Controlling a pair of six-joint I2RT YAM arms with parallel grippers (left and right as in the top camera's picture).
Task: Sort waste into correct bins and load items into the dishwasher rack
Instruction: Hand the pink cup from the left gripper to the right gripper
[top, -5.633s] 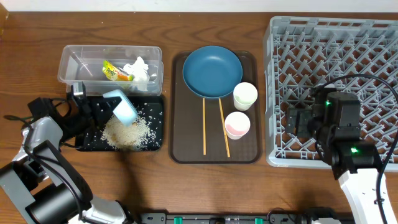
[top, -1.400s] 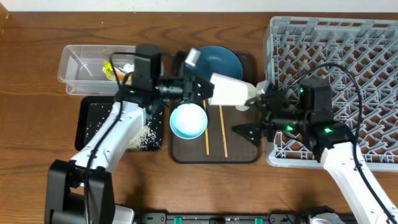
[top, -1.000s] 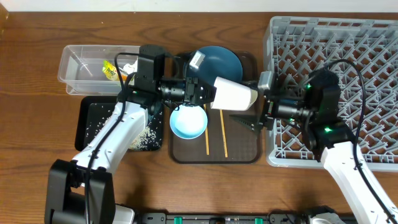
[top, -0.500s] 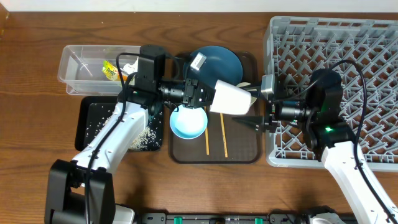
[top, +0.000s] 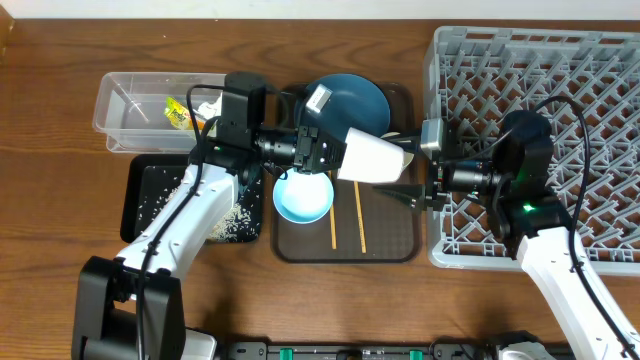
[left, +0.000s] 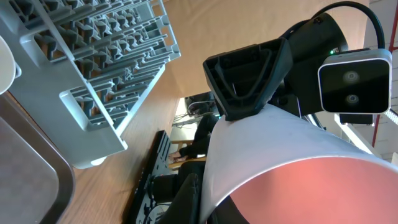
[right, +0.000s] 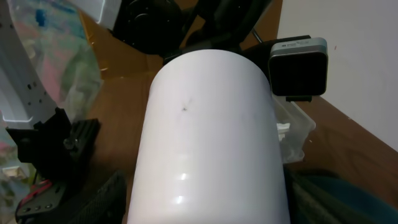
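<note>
A pinkish cup (top: 372, 160), white outside and pink inside, hangs on its side over the brown tray (top: 395, 245). My left gripper (top: 335, 158) is shut on its rim, one finger (left: 189, 199) outside the wall. My right gripper (top: 408, 166) is closing on the cup's base end, but its fingers (right: 102, 199) do not yet press the white sides (right: 211, 137). The white cup is mostly hidden under the held one. On the tray are the light blue bowl (top: 303, 196), the dark blue plate (top: 345, 95) and two chopsticks (top: 333, 226). The grey dishwasher rack (top: 560, 90) stands at the right.
At the back left, a clear container (top: 130, 100) holds tissue and a yellow-green wrapper (top: 177, 112). In front of it, the black tray (top: 150, 190) holds rice (top: 232, 220). The rack's near corner (left: 106, 74) sits just in front of the right gripper.
The right gripper's fingers have begun to close around the cup's base end. The cup and left gripper rose and now hold still.
</note>
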